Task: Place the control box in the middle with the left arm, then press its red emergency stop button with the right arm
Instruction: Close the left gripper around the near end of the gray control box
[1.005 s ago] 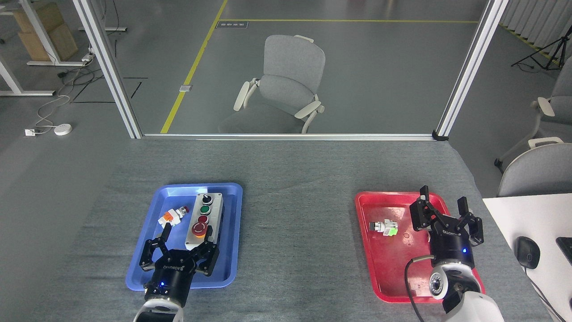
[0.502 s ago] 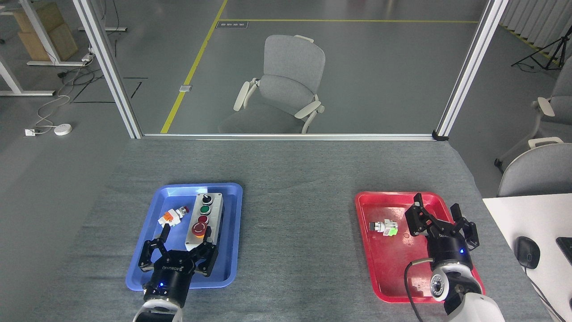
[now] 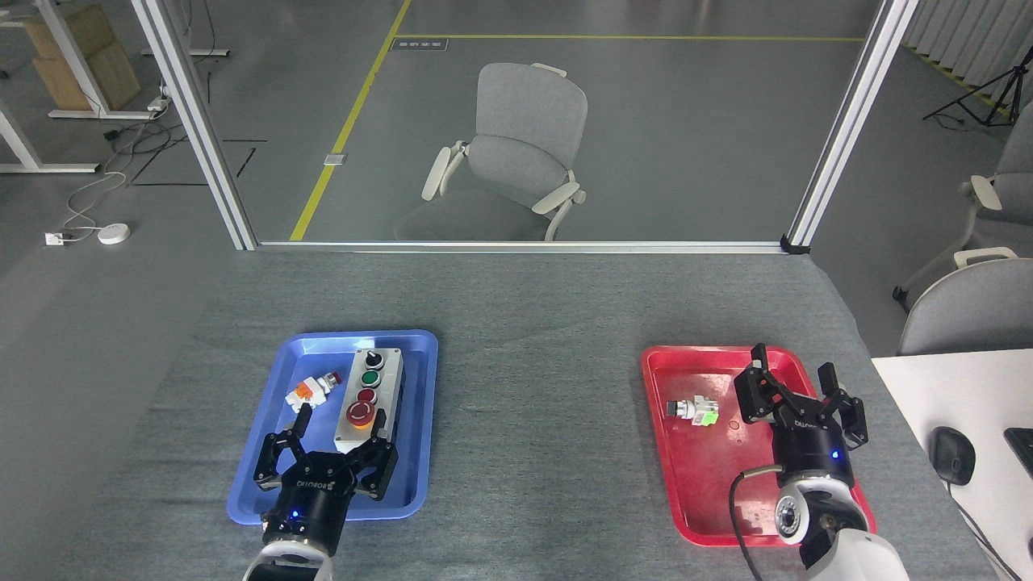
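The control box (image 3: pixel 369 398), light grey and long, lies in the blue tray (image 3: pixel 413 476) on the left. Its row runs from a black knob at the far end to the red emergency stop button (image 3: pixel 359 415) at the near end. My left gripper (image 3: pixel 336 440) hovers open over the tray's near part, its fingers spread just short of the box's near end and not holding it. My right gripper (image 3: pixel 795 391) is open above the red tray (image 3: pixel 694 500), with nothing between its fingers.
A small push-button part with an orange end (image 3: pixel 311 389) lies in the blue tray left of the box. Another with a green end (image 3: pixel 694 410) lies in the red tray. A white desk with a mouse (image 3: pixel 952 456) borders the right edge.
The right gripper barely moved, staying over the red tray. The left gripper barely shifted, staying at the box's near end.
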`<state>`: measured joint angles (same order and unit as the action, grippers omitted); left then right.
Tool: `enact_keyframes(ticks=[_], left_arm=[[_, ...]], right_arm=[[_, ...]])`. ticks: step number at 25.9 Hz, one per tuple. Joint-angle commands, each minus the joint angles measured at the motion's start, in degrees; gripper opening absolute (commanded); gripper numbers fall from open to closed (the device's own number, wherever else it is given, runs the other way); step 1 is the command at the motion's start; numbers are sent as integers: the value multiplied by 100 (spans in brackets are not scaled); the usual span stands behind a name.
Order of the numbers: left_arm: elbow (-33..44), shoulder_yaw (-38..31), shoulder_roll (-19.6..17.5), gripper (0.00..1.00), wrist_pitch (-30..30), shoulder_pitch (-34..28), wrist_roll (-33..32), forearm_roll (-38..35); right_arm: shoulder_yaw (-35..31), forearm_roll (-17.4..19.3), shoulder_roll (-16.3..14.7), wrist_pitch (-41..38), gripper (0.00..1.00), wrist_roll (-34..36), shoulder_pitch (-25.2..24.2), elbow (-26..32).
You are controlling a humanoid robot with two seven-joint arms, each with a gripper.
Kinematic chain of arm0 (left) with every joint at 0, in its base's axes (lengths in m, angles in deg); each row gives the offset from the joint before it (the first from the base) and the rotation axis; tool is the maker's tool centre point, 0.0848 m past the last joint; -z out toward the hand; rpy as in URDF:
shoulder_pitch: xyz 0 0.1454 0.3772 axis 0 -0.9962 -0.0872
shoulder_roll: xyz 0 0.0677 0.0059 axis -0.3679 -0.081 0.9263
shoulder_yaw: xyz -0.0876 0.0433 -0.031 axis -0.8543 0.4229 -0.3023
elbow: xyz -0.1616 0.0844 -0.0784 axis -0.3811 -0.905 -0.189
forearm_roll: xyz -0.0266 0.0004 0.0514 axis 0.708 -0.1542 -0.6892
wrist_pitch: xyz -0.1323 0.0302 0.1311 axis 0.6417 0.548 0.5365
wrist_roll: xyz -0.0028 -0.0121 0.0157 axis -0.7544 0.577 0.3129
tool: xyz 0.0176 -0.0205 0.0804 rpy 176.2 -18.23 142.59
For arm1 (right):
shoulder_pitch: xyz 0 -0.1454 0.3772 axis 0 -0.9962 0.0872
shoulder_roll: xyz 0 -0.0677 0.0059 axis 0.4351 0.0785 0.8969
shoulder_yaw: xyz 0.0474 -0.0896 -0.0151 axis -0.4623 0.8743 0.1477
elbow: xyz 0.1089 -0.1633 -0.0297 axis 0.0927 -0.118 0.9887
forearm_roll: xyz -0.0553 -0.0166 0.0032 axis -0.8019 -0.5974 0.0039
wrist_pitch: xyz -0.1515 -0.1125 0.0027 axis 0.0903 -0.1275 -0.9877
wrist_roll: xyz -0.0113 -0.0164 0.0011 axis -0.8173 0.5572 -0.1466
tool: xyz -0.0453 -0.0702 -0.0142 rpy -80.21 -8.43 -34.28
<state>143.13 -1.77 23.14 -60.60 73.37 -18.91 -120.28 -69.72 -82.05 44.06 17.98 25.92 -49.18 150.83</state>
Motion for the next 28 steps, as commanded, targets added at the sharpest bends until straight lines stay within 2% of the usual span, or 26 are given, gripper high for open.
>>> enact_keyframes(ticks=[1,22,28], left_arm=[[6,1,3,100,-1,-4,0,0],[50,0,-14,100,8,-74,0,0],[-20,0,-14,100,166,-4,8,-9]], right_arm=[[-6,1,11,-34,100,212,-17,0],[-15,-16,-33,-34,100,159,27,-123],[-15,-16,-24,-43,100,159,36,-132]])
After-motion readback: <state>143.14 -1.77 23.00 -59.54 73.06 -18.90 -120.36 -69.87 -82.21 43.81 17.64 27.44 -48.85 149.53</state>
